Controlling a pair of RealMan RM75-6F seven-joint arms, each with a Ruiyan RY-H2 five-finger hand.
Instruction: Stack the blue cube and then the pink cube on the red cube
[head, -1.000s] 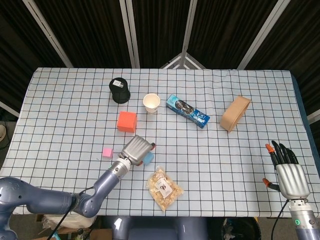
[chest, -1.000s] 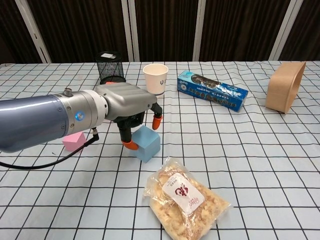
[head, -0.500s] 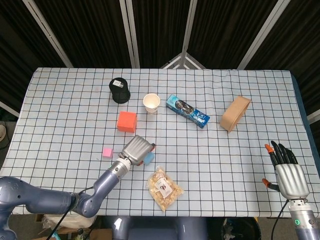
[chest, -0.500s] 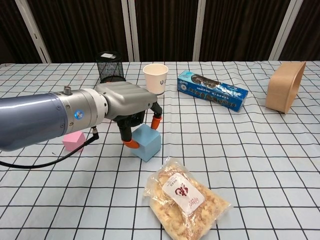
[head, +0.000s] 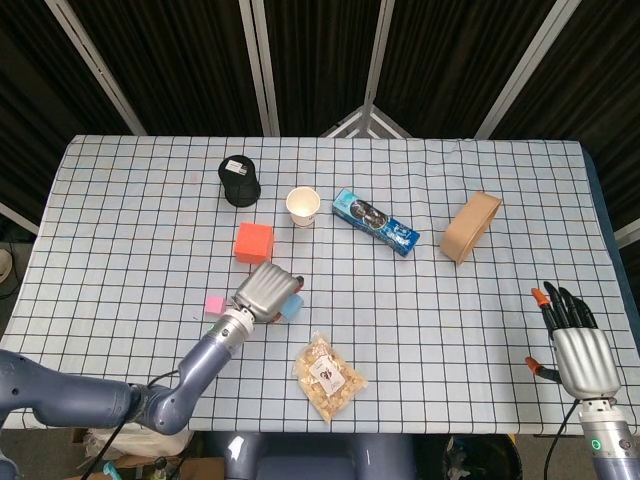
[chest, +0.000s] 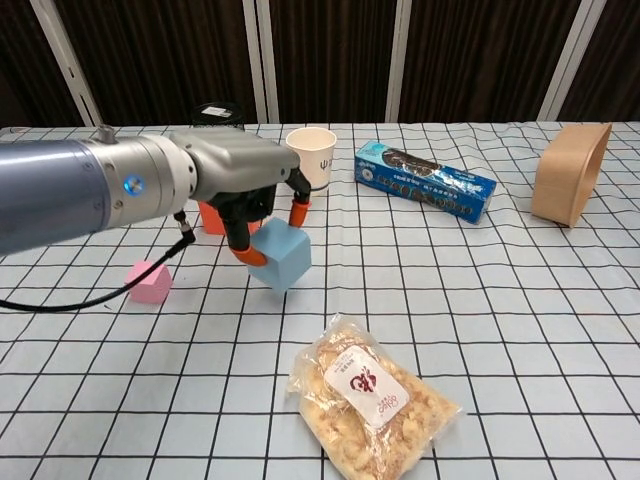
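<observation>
My left hand (head: 266, 289) (chest: 240, 180) grips the blue cube (chest: 279, 256) (head: 291, 306) and holds it lifted clear of the tablecloth, tilted. The red cube (head: 253, 243) sits just beyond the hand; in the chest view only a sliver of the red cube (chest: 211, 218) shows behind it. The pink cube (head: 214, 305) (chest: 149, 281) lies on the cloth to the hand's left. My right hand (head: 578, 351) hangs at the table's near right corner, fingers apart, holding nothing.
A snack bag (head: 328, 375) (chest: 372, 395) lies just in front of the lifted cube. Further back stand a paper cup (head: 302, 206) (chest: 311, 157), a black mesh holder (head: 240, 180), a blue cookie box (head: 375, 221) (chest: 425, 181) and a tan container (head: 471, 226) (chest: 571, 173).
My left hand has lifted the blue cube off the cloth and carried it up and toward the red cube. The right hand has not moved.
</observation>
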